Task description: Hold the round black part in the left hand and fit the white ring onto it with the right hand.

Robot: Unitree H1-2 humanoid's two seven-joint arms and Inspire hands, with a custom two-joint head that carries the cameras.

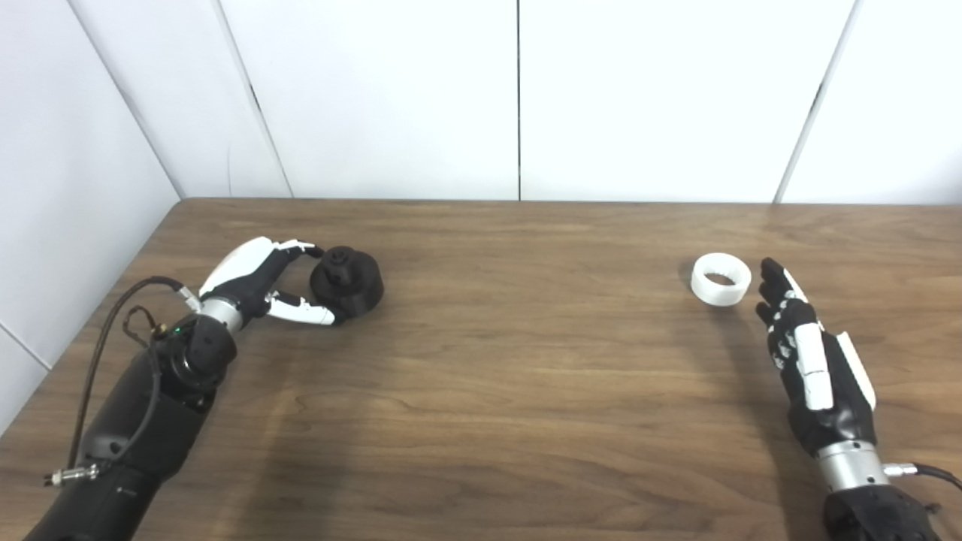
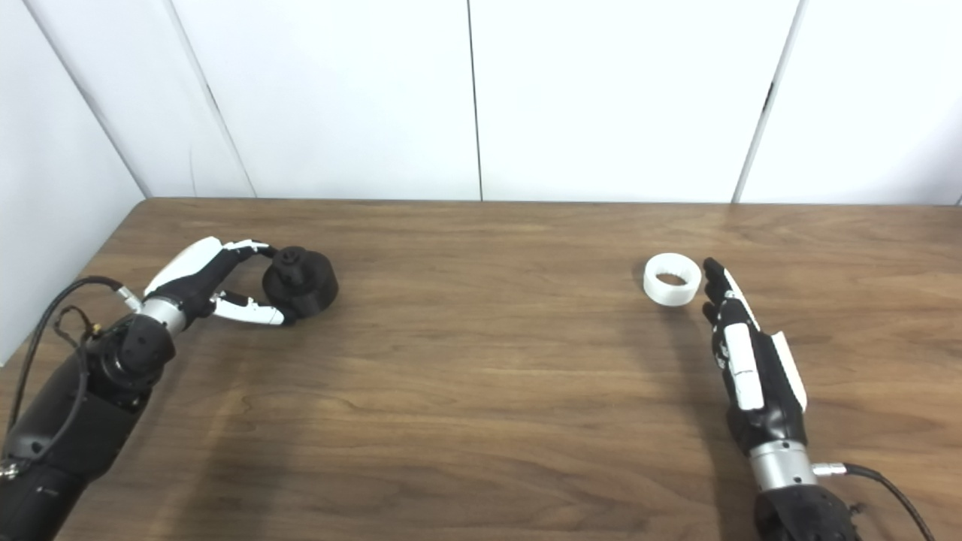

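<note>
The round black part [image 1: 347, 280] sits on the wooden table [image 1: 481, 391] at the left. My left hand [image 1: 259, 283] is open beside it, fingers over its top left edge and thumb at its near side, around it but not closed. The white ring [image 1: 721, 279] lies flat on the table at the right. My right hand [image 1: 808, 353] is open with fingers straight, its fingertips [image 1: 770, 272] just right of the ring, close to it but apart.
White wall panels [image 1: 518, 98] stand behind the table's far edge, and a white wall runs along the left side. A black cable [image 1: 105, 330] loops off my left forearm.
</note>
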